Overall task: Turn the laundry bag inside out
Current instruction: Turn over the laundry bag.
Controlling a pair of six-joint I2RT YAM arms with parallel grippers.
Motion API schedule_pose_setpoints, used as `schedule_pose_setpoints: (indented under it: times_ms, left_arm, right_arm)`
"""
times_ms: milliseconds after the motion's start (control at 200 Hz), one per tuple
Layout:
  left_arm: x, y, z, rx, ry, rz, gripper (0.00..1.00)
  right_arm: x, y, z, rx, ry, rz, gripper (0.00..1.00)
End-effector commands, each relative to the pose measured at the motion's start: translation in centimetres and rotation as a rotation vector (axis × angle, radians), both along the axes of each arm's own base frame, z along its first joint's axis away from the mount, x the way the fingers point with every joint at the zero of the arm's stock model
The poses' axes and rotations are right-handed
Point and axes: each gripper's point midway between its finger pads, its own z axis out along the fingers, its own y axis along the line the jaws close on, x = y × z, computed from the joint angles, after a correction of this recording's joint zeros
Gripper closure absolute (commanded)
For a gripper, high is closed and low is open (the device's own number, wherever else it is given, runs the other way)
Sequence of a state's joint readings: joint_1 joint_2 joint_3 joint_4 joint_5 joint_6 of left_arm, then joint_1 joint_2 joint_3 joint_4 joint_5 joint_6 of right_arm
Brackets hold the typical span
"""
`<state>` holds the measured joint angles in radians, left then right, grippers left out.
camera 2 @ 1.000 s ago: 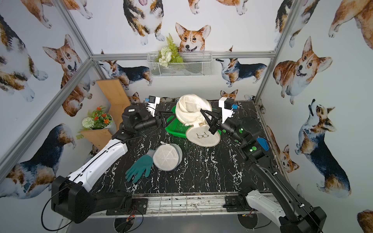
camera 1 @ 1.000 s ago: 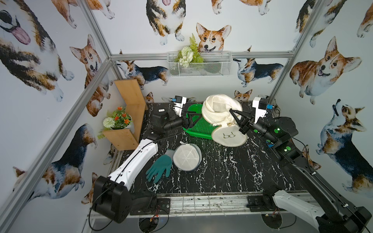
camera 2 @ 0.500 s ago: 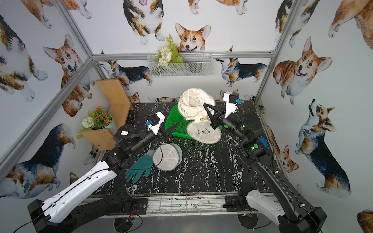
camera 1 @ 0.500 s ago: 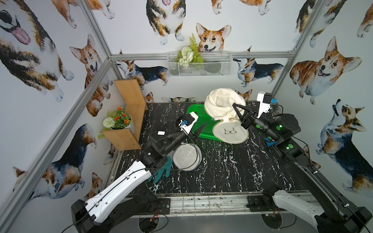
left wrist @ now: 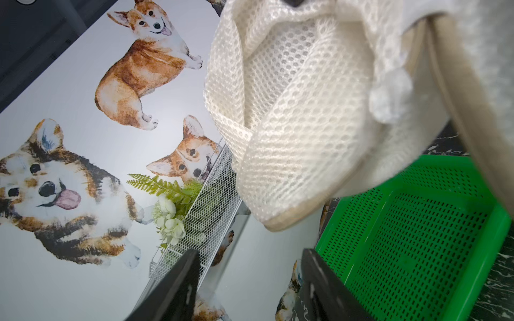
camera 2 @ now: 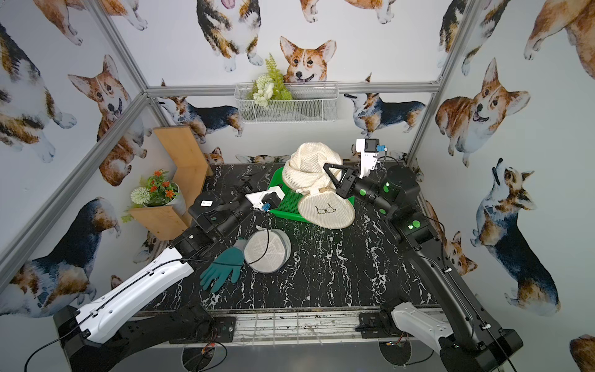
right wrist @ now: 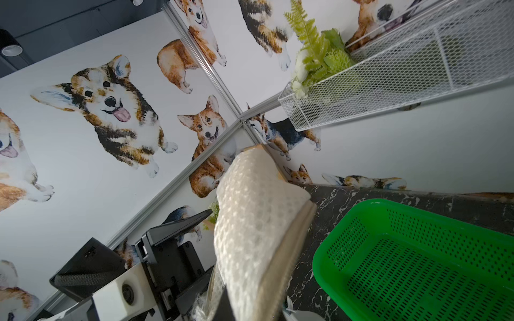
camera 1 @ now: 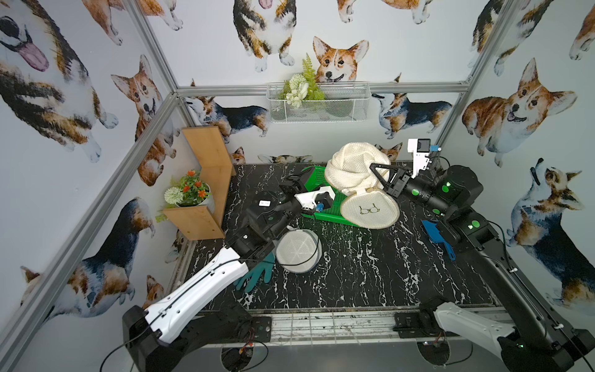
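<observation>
Centre of frame in both top views, the cream mesh laundry bag (camera 1: 352, 167) hangs over a green basket (camera 1: 335, 215) at the back of the marbled tabletop (camera 1: 370, 273), the right gripper (camera 1: 373, 170) pressed together on its bunched fabric; the bag's long axis runs from the crumpled bulk at upper centre down to a flat round panel, its bra emblem facing the camera, overlapping the basket's front right corner; the left gripper (left wrist: 249, 251) is spread, holding nothing, just below the mesh; a second round mesh bag (camera 1: 297, 251) and a teal glove (camera 1: 257, 277) lie lower left, a blue brush (camera 1: 434, 232) at right under the right arm
</observation>
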<state>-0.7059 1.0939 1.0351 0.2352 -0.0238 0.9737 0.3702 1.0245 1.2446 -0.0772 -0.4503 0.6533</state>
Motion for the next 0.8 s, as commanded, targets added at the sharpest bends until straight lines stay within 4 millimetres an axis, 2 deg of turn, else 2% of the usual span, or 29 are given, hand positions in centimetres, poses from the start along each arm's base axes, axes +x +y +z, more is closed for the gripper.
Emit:
schedule_pose_setpoints:
  times_ms: [0, 90, 165, 365, 510, 621, 796]
  left_arm:
    - [-0.2, -0.5, 1.9, 0.002, -0.089, -0.02, 0.39]
    - [-0.3, -0.9, 2.4, -0.003, -0.107, -0.036, 0.41]
    - [-0.3, -1.2, 2.6, -0.004, -0.114, -0.05, 0.47]
    - [-0.6, -1.7, 2.3, 0.008, -0.106, -0.082, 0.78]
    - [-0.7, -1.9, 1.2, 0.035, -0.076, -0.092, 1.0]
    - [-0.4, -1.8, -0.1, 0.05, -0.048, -0.078, 1.0]
    - [-0.2, -1.9, -3.4, 0.034, 0.044, -0.081, 1.0]
  right_arm:
    - [-0.5, 0.5, -0.5, 0.019, 0.088, 0.041, 1.0]
    - [-0.4, 0.5, -0.7, 0.02, 0.109, 0.047, 1.0]
    - [-0.4, 0.6, -0.6, 0.03, 0.122, 0.048, 1.0]
    - [-0.1, 0.7, -0.1, 0.072, 0.151, 0.052, 1.0]
    - [0.2, 0.4, 1.4, 0.159, 0.156, 0.054, 1.0]
    - [0.5, 0.0, 2.7, 0.234, 0.166, 0.059, 1.0]
    - [0.9, -1.4, 5.5, 0.333, 0.099, 0.034, 1.0]
